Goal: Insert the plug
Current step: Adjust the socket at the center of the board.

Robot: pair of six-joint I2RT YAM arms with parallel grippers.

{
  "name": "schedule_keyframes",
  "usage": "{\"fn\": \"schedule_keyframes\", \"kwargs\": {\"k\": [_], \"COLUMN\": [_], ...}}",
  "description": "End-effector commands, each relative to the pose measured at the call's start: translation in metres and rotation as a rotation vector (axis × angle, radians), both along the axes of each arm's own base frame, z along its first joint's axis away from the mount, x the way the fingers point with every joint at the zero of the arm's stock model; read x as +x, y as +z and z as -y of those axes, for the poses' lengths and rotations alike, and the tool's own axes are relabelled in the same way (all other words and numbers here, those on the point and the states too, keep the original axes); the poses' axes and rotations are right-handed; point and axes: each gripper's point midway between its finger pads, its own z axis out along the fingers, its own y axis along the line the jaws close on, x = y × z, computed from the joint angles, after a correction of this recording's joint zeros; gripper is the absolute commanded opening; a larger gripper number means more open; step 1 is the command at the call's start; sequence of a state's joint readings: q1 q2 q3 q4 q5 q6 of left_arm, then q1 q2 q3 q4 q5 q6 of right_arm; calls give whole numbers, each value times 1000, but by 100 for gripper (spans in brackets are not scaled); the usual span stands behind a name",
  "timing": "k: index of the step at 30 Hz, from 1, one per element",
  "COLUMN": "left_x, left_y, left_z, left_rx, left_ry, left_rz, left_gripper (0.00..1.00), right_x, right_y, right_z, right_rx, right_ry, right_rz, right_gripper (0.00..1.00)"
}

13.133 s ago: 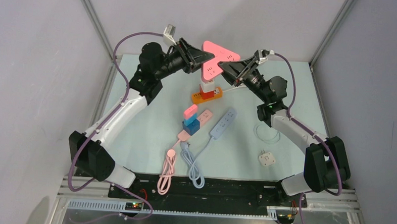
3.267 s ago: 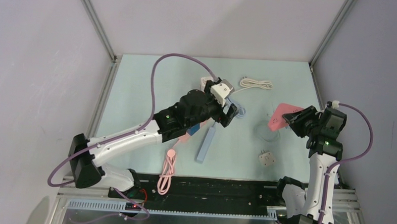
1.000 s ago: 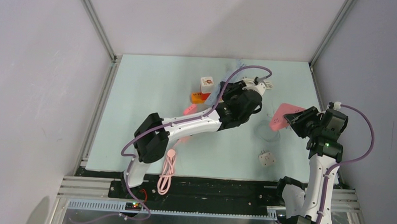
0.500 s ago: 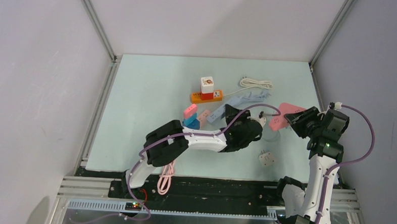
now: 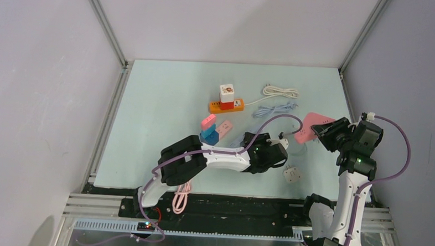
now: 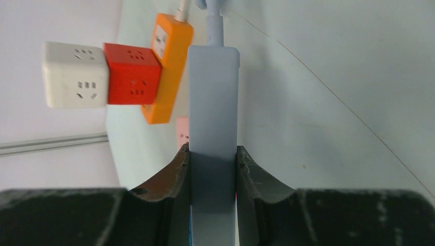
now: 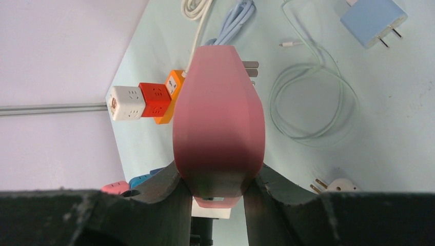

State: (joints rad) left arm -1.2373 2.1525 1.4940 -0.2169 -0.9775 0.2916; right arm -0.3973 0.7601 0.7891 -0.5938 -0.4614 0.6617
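My left gripper (image 5: 251, 144) lies low over the middle of the table, shut on the sides of a pale blue power strip (image 5: 240, 139). In the left wrist view the blue strip (image 6: 214, 102) runs straight out from between the fingers (image 6: 174, 171), its cable end far from me. My right gripper (image 5: 321, 129) is at the right edge, shut on a pink triangular power strip (image 5: 310, 127). In the right wrist view the pink strip (image 7: 219, 118) fills the gap between the jaws, and metal prongs (image 7: 250, 69) show at its far right side.
An orange strip (image 5: 226, 105) with a red and a white cube (image 5: 226, 93) stands at the back. Pink blocks (image 5: 208, 121) and a blue cube (image 5: 209, 136) lie left of my left gripper. A white adapter (image 5: 292, 174), a pale cable loop (image 7: 313, 102), coiled cables (image 5: 280, 91) and a blue charger (image 7: 372, 20) lie on the right.
My left arm has swung from the back of the table toward the near middle, letting go of the pink strip and picking up the blue one. The right arm has moved down to the right edge with the pink strip.
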Motion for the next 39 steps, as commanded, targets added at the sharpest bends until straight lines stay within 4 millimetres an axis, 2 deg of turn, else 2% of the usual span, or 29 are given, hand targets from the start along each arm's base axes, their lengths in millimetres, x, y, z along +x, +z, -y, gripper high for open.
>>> {"fn": "schedule_keyframes", "kwargs": {"k": [1,4,6,7,9,11,12,14,16,20,22,23,26,28,30,33,34,35,36,37,38,39], "left_x": [-13,-21,-27,-31,-36,-39,-39,-41,-45,-50,-51,-54,-65,-75,-85,-90,-93,-88,-94,-86,-90,-84], "left_y": [-16,-33,-39,-40,-45,-48,-49,-50,-49,-42,-35,-25,-7,24,41,57,68,69,80,80,90,91], "left_z": [-5,-7,-6,-3,0,2,2,3,6,10,9,12,16,19,21,13,12,4,4,-6,-6,-13], "left_rx": [-81,-96,-117,-152,-174,-190,-194,-210,-238,-262,-267,-297,-362,-443,-486,-530,-574,-597,-660,-693,-749,-766], "left_ry": [61,73,72,73,71,77,83,92,89,76,65,51,5,-48,-102,-140,-159,-143,-161,-132,-141,-122], "left_rz": [-80,-135,-178,-204,-238,-250,-251,-257,-280,-293,-296,-309,-372,-408,-452,-494,-524,-544,-599,-620,-658,-657], "left_gripper": [0,0,5,15,22,34,44,55,62,66,69,70,81,86,87,88,88,88,88,88,88,88], "right_x": [3,3,3,2,2,2,2,2,2,0,0,-1,-2,-2,1,6,7,8,7,8,7,7], "right_y": [15,10,4,2,-2,-4,-4,-5,-5,-5,-5,-5,-8,-12,-15,-18,-18,-20,-21,-23,-24,-28], "right_z": [-2,-5,-7,-7,-8,-9,-9,-10,-10,-10,-11,-11,-14,-18,-26,-36,-42,-46,-54,-58,-67,-73], "right_rx": [-4,13,28,34,44,51,52,54,53,54,54,54,61,84,124,136,135,139,141,146,147,159], "right_ry": [18,37,47,53,58,61,61,62,62,61,64,67,82,102,135,189,221,239,278,299,347,371], "right_rz": [62,40,13,6,-3,-6,-7,-9,-9,-9,-9,-11,-18,-18,-11,0,3,-5,-4,-14,-12,-26], "right_gripper": [0,0,0,0,0,0,0,0,0,0,0,0,0,0,0,0,0,0,0,0,0,0]}}
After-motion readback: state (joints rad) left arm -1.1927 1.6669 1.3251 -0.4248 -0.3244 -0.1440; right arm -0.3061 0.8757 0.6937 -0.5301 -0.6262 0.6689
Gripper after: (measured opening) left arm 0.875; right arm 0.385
